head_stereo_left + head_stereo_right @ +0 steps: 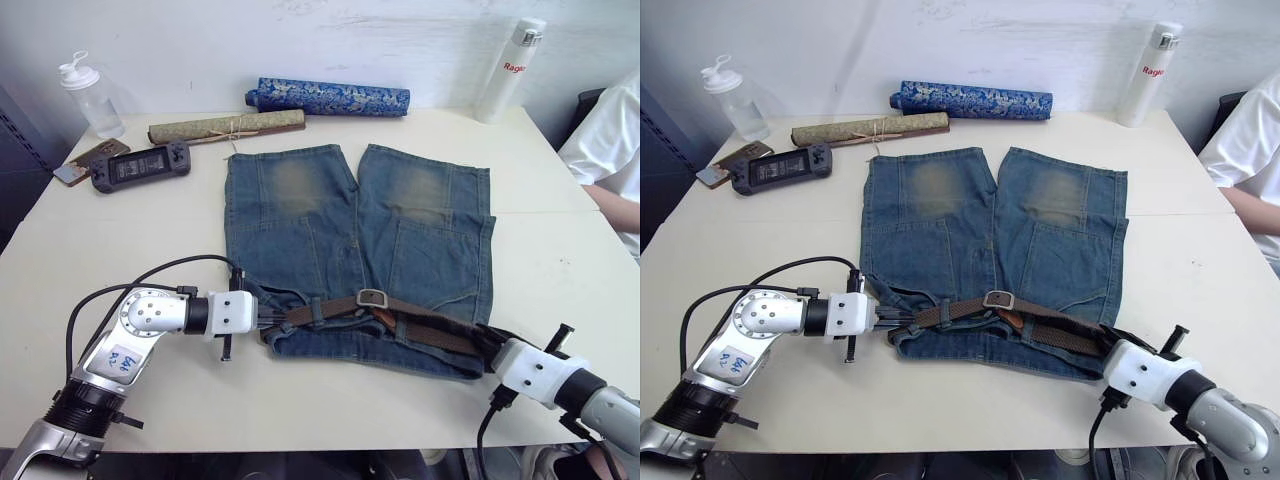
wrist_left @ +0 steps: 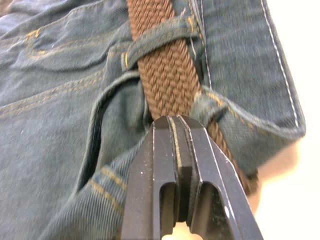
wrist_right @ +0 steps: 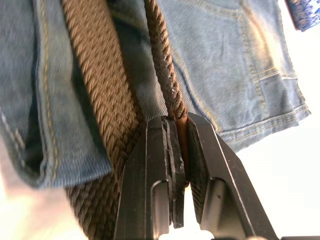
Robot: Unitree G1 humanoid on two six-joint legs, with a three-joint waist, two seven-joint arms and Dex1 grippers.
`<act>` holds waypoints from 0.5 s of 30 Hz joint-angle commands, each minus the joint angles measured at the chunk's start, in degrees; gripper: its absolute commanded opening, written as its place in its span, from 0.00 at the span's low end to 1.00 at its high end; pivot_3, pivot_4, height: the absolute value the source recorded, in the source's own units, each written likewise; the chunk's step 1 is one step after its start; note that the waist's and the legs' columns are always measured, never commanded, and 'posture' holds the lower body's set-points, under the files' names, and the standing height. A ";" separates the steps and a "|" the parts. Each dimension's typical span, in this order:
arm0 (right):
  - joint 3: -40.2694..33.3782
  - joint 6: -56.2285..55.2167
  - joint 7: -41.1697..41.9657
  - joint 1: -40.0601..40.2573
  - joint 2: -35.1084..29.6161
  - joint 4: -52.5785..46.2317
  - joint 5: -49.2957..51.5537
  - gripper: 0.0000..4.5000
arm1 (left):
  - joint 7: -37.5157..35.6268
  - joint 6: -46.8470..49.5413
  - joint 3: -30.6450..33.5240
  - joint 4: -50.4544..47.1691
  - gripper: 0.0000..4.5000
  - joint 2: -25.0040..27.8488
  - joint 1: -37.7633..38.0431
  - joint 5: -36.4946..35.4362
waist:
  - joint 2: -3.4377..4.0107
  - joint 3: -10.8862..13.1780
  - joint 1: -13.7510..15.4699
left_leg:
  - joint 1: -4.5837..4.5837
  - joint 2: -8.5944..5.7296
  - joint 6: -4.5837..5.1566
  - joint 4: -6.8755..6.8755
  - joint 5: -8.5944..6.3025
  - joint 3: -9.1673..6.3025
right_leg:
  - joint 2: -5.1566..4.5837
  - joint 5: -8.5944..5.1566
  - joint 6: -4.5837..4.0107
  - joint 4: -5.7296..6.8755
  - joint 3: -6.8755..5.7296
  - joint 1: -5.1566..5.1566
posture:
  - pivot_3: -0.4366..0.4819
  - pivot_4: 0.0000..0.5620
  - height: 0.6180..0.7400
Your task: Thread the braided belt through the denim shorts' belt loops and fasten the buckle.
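— How many things are on the table (image 1: 120,250)?

— One pair of denim shorts (image 1: 350,230), one braided belt (image 1: 420,325), and along the far edge two rolls: an olive rolled mat (image 1: 225,126) tied with string and a blue patterned fabric roll (image 1: 330,97). Two bottles as well — a clear one (image 1: 90,95) at the far left, a white one (image 1: 510,70) at the far right. A dark handheld game console (image 1: 140,165) and a phone (image 1: 85,160) lie at the left. A person's white sleeve (image 1: 605,140) shows at the right edge.

— Where are the shorts?

— Flat in the middle, legs pointing far, waistband near. The belt runs along the waistband, and its silver buckle (image 1: 371,298) sits near the middle.

— And the grippers?

— The left gripper (image 2: 172,122) is at the left end of the waistband, its fingers pressed together right against the belt, just beside a belt loop (image 2: 160,40) that the strap passes under. Whether it pinches anything, I cannot tell.

— The right one?

— The right gripper (image 3: 177,122) is at the right end of the waistband, clamped on a narrow edge of the belt — the strap sits between its two fingers.
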 commanded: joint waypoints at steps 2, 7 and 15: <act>-2.75 -0.62 -0.99 1.64 -1.58 5.09 -4.27 0.00 | -0.55 1.74 -1.45 5.12 0.00 1.97 2.17 5.14 | 0.02 -0.03 0.02 | 0.00 0.00 -0.01 0.01 -0.02 0.02 | 0.00 -0.01 0.02 -0.01 0.02 0.01 | 0.48 0.27 0.22; 1.25 -2.31 -1.74 -1.01 -1.42 4.69 -7.05 0.00 | 0.35 2.03 -1.01 4.70 0.00 1.43 2.24 4.80 | 0.01 -0.08 -0.01 | 0.02 0.00 -0.02 0.02 -0.03 0.05 | 0.00 -0.02 0.03 -0.01 0.06 0.01 | 0.48 0.27 0.22; 7.54 2.64 -0.72 -5.62 2.36 -0.91 -4.05 0.00 | 2.61 3.51 4.55 2.50 0.00 -0.12 1.82 -0.71 | -0.01 -0.13 -0.26 | 0.03 0.01 -0.01 0.03 -0.03 0.06 | 0.01 -0.05 0.07 0.01 0.07 -0.01 | 0.48 0.27 0.22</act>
